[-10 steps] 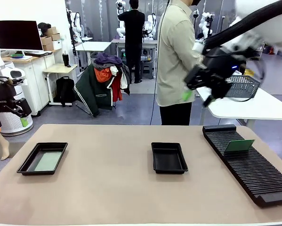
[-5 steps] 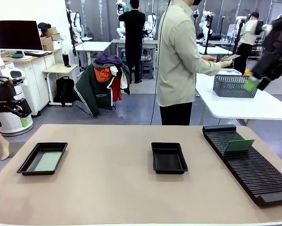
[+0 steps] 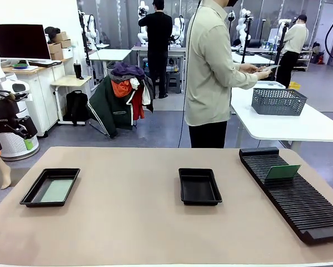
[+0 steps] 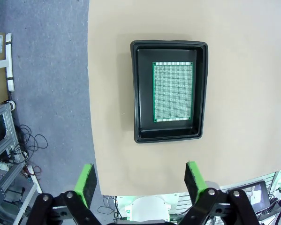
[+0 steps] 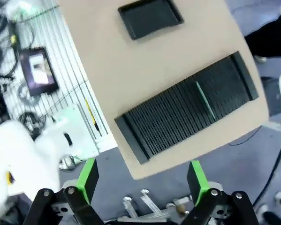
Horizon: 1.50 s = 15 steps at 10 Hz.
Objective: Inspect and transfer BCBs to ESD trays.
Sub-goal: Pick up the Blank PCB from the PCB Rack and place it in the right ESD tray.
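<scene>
One board [image 4: 173,91] lies flat on the floor of the tray [image 4: 169,132] by the left edge of the bench [image 3: 127,222], so I judge that half of the job done. The other tray [image 3: 199,187], near the bench's middle, has nothing in it. A second board [image 3: 283,172] stands tilted in a slot of the ribbed rack [image 3: 299,206] along the right edge. It looks to be the one left to check and move.

The left fingers [image 4: 88,185] hang spread wide, high above the filled tray, gripping nothing. The right fingers [image 5: 87,180] are spread and bare too, high over the rack.

The right wrist view is smeared, and the rack's near right corner is cut off in the front view. What the person [image 3: 210,72] at the far side holds is too small to tell.
</scene>
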Each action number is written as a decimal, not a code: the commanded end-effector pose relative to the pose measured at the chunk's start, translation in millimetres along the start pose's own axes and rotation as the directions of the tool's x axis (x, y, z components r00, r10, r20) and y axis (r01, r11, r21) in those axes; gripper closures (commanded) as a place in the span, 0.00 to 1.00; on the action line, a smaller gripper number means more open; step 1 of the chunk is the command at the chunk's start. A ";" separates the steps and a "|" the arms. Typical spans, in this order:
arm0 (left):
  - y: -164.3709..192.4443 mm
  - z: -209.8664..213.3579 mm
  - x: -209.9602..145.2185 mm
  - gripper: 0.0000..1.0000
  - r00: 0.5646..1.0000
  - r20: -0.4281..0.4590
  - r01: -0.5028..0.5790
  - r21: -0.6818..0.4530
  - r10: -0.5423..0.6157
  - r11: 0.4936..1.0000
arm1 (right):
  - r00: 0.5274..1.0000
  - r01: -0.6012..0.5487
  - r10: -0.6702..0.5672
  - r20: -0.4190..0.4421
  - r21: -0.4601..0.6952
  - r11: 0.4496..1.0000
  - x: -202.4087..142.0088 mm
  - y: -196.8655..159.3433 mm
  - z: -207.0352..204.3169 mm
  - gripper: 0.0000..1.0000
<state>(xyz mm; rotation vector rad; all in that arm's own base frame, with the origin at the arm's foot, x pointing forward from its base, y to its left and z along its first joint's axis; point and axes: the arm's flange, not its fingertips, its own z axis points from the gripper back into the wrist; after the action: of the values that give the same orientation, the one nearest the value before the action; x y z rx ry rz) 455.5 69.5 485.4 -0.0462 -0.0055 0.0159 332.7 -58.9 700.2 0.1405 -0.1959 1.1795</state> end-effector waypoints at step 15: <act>-0.4 -2.0 0.4 0.00 1.000 0.010 -0.001 -0.005 0.001 1.000 | 0.886 -0.462 0.460 -0.064 -0.024 0.887 -5.5 2.1 32.8 0.00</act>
<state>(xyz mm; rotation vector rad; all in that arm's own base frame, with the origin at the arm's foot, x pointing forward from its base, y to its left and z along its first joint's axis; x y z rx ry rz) 455.6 68.7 485.4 -0.0462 -0.0055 0.0143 325.9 -71.6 733.4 0.0170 -0.2107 1.6622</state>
